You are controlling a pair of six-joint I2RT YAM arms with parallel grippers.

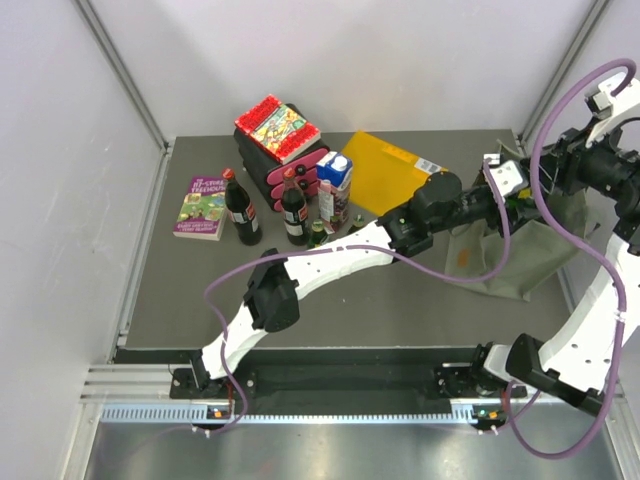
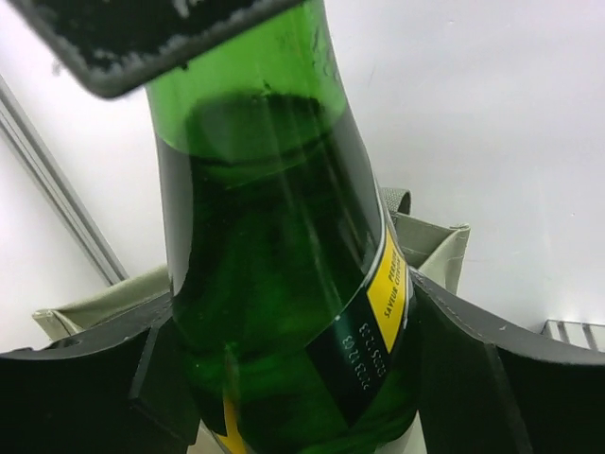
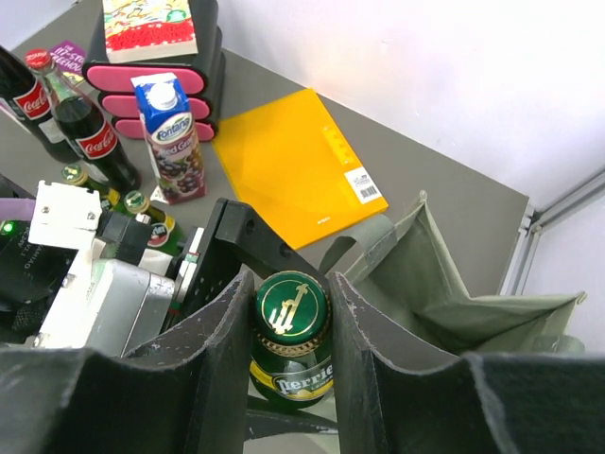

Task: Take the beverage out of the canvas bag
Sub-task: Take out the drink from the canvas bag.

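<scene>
Grey table [image 1: 380, 310] carries a purple book [image 1: 201, 208], two cola bottles [image 1: 242, 212], a juice carton [image 1: 336, 183], a yellow-orange folder [image 1: 385, 170] and the slumped canvas bag [image 1: 520, 270]

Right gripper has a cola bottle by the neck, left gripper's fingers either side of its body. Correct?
Not cola: it's a green Perrier bottle, per the right wrist view. Rest stands: right gripper on its neck, left gripper straddling its body.

Plain white walls [image 1: 350, 60] and grey metal corner posts [image 1: 122, 70] enclose a dark grey table [image 1: 200, 290] under even light.
</scene>
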